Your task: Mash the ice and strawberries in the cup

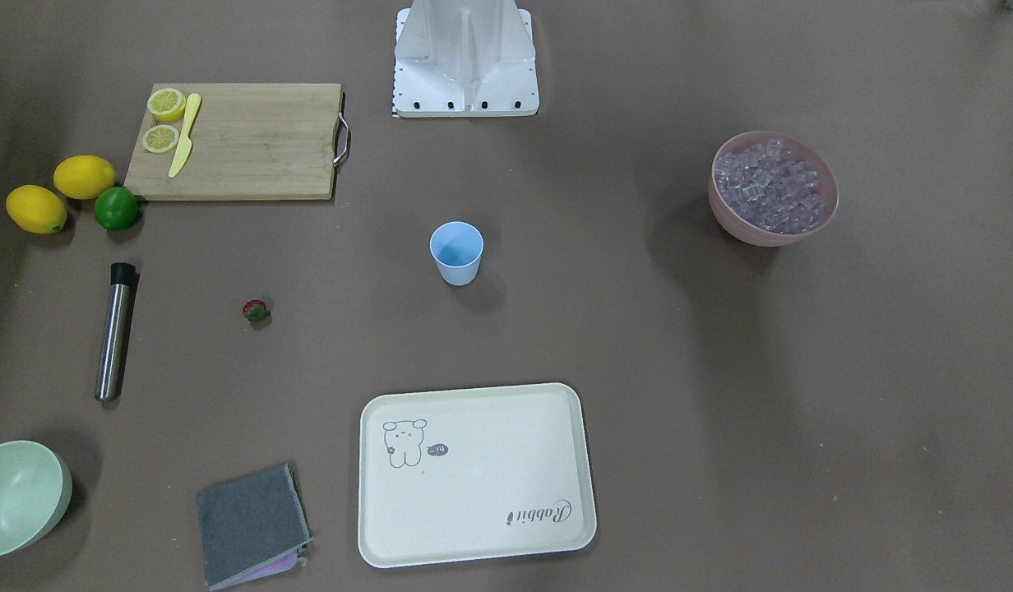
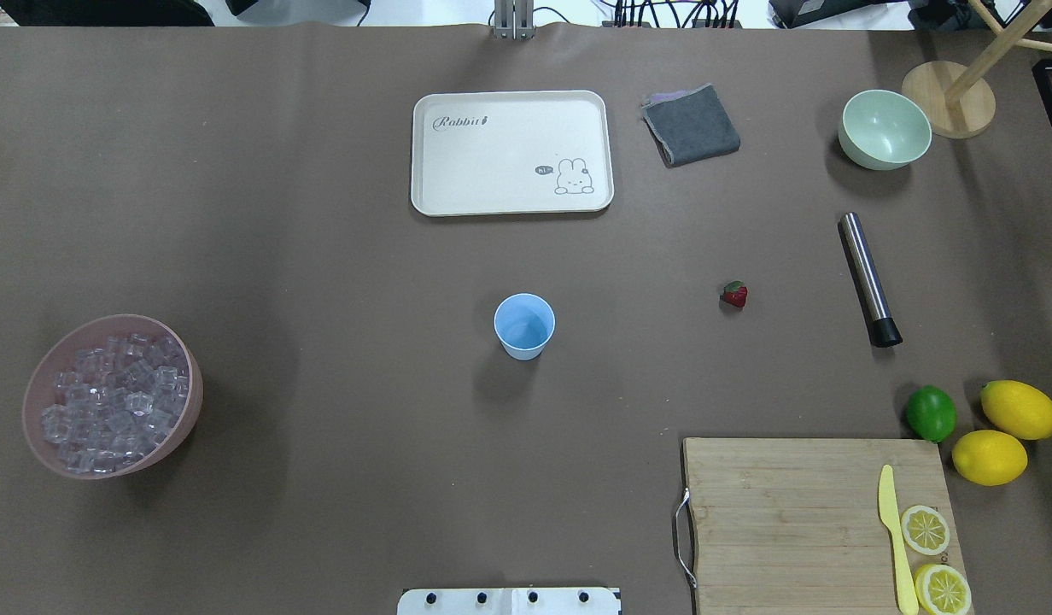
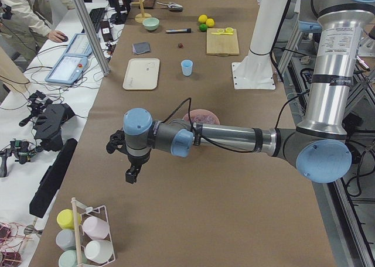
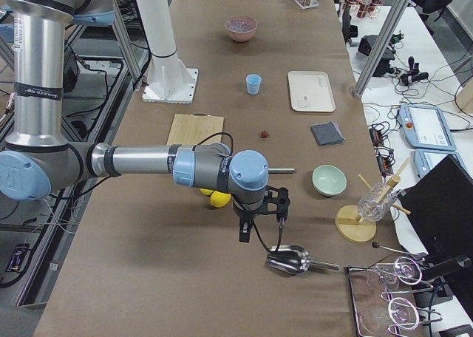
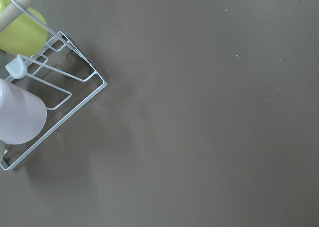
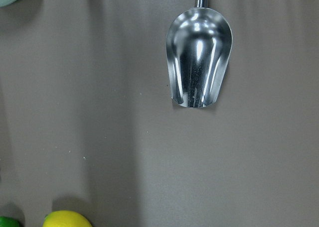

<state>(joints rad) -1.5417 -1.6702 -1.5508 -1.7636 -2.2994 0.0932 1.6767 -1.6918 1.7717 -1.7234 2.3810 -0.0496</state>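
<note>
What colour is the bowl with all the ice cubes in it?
The bowl is pink, clearest in the exterior front-facing view.

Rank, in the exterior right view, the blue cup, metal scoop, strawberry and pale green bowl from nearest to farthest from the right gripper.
From the right gripper:
1. metal scoop, just beside it, at the near end.
2. pale green bowl, farther up, on the view's right.
3. strawberry, mid-table.
4. blue cup, farthest, past the strawberry.

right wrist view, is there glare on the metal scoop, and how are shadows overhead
Right wrist view: bright highlights streak the scoop, its edges sharp. Overhead view: soft, broad shadow bands cross the table; the cup casts only a faint, diffuse shadow.
</note>
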